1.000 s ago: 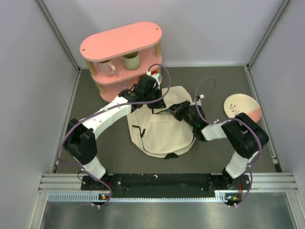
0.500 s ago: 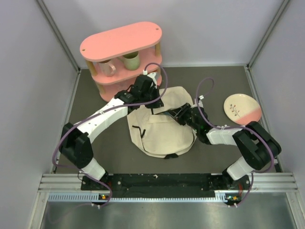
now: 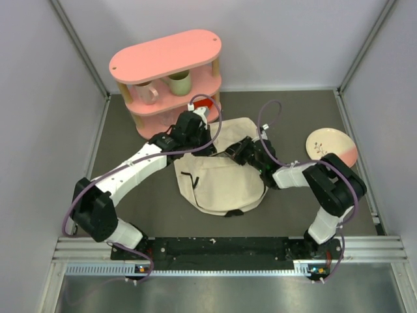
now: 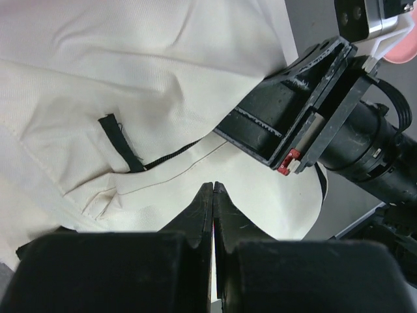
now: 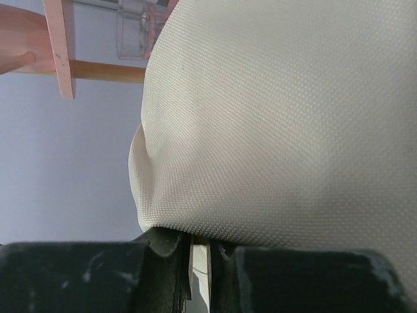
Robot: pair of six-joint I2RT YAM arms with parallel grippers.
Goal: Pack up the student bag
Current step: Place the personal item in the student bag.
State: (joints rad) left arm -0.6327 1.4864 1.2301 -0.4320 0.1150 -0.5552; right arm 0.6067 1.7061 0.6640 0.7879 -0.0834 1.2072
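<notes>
Left tool [image 3: 206, 147], top view: at the upper edge of the student bag [image 3: 221, 186], which lies mid-surface [image 3: 293, 114] before you; right tool [image 3: 231, 152] meets the same edge. Left wrist view: your left tool [image 4: 213, 190] clenched, tips together over cream fabric. Right wrist view: right tool [image 5: 199, 261] clenched on a fold of the bag.

Left hand [image 4: 213, 187], fingers pressed together, over the student bag [image 4: 130, 65], possibly touching it

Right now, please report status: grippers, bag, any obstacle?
Left gripper shut, empty, over bag. Right gripper shut on bag fabric. Bag lies on table. Shelf behind, plate right, neither in the way.
</notes>
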